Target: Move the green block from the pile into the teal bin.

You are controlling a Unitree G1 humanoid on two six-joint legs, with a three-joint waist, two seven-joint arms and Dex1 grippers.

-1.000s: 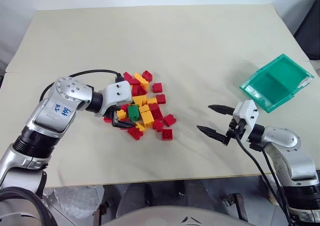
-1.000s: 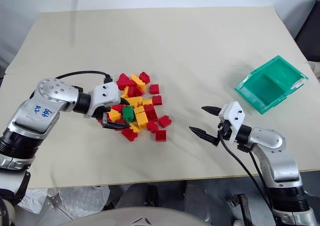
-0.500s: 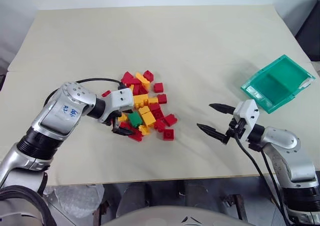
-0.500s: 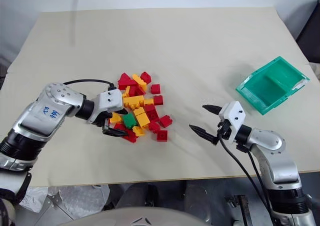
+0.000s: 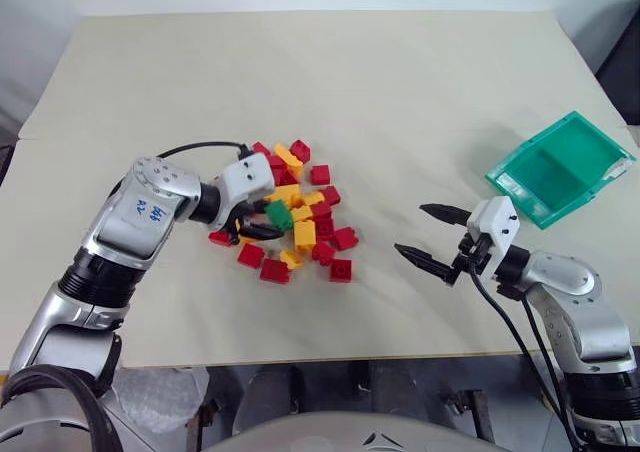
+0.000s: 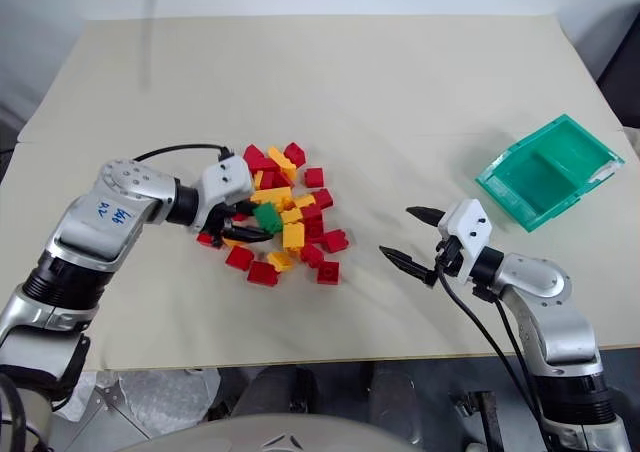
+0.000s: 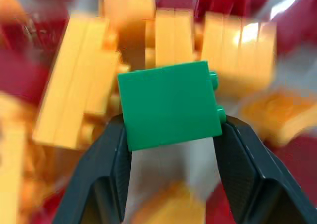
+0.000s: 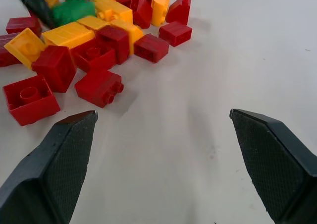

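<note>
Left wrist view puts the green block [image 7: 169, 104] squarely between the two black fingers [image 7: 106, 177] of the left gripper [image 5: 262, 222], their ribbed inner pads pressed against its smooth flat sides; two round studs jut from one end. So the left gripper is clamped on the green block, within the pile [image 5: 300, 227], a loose heap of glossy red and yellow studded bricks lying on the matte cream table [image 5: 400, 102]. Head views show the block among the topmost bricks, near the heap's middle. The right gripper [image 5: 432, 236] hangs apart from the pile with its pointed, textured fingers spread wide, nothing between them. The teal bin [image 5: 562, 168], a translucent rectangular tray with low walls, sits well away near the table's right edge.
</note>
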